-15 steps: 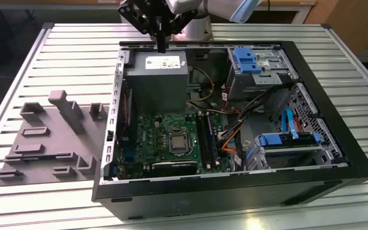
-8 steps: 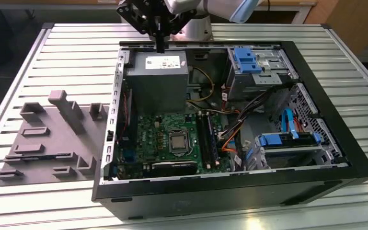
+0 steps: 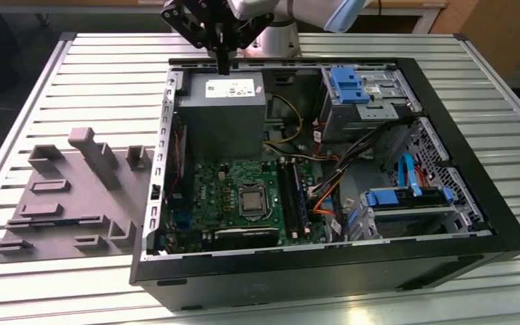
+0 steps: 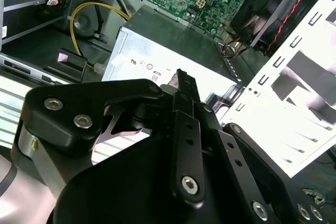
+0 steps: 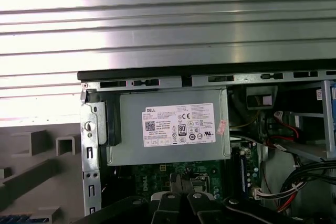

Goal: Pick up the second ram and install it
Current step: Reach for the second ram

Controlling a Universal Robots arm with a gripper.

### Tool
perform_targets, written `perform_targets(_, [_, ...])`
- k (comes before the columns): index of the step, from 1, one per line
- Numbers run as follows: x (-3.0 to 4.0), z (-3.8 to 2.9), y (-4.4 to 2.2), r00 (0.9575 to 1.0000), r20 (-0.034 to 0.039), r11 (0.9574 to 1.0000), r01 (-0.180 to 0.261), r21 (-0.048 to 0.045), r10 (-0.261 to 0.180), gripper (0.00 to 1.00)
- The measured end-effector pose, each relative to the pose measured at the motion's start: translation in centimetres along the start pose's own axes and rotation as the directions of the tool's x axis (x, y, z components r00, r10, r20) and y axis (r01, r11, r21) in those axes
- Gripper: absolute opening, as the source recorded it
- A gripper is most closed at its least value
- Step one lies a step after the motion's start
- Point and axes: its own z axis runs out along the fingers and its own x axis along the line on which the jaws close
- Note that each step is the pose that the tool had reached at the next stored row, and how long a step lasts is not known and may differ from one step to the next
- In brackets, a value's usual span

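I am looking at the gripper (image 3: 224,66) hanging over the far end of the open computer case (image 3: 332,271). In the exterior view it is sitting at about 12 o'clock from the grey power supply (image 3: 219,118), its tip pointing down just above that box's far edge. Its fingers (image 4: 185,129) are pressing together into one narrow point, and I am seeing nothing pinched between them.

The green motherboard (image 3: 233,196) is lying at 6 o'clock from the power supply, with its long black slots (image 3: 292,196) running along its 3 o'clock side. Blue drive brackets (image 3: 346,84) are showing at 3 o'clock from the power supply.

The grey holder tray (image 3: 61,203) is resting on the slatted metal table (image 3: 106,68), just beside the case wall. It is lying at about 9 o'clock from the case and roughly 8 o'clock from the gripper.

The second ram (image 5: 21,218) is showing in the first wrist view as a blue-black strip lying flat in that tray. It is well apart from the gripper and outside the case. I cannot tell which of the tray's pockets it is sitting in
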Motion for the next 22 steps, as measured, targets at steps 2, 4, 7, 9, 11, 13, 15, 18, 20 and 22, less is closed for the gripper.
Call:
perform_targets(2, [0.10, 0.00, -0.01, 1.0000, 0.0000, 1.0000, 0.000, 0.0000, 0.000, 0.11])
perform_targets(4, [0.20, -0.01, -0.02, 1.0000, 0.0000, 1.0000, 0.000, 0.0000, 0.000, 0.11])
perform_targets(7, [0.35, -0.01, -0.03, 1.0000, 0.0000, 1.0000, 0.000, 0.0000, 0.000, 0.11])
perform_targets(9, [0.45, -0.01, -0.03, 1.0000, 0.0000, 1.0000, 0.000, 0.0000, 0.000, 0.11])
perform_targets(11, [0.55, -0.01, -0.04, 1.0000, 0.0000, 1.0000, 0.000, -0.0001, 0.000, 0.11])
perform_targets(13, [0.66, -0.02, -0.05, 1.0000, 0.0000, 1.0000, 0.000, 0.0000, 0.000, 0.11])
perform_targets(15, [0.78, -0.02, -0.06, 1.0000, 0.0000, 1.0000, 0.000, 0.0001, 0.000, 0.11])
perform_targets(18, [0.99, -0.03, -0.08, 1.0000, 0.0000, 1.0000, 0.000, 0.0000, 0.000, 0.11])
perform_targets(20, [1.12, -0.03, -0.09, 1.0000, 0.0001, 1.0000, 0.000, 0.0000, 0.000, 0.11])
perform_targets(22, [1.26, -0.03, -0.09, 1.0000, 0.0000, 1.0000, 0.000, 0.0000, 0.000, 0.11])
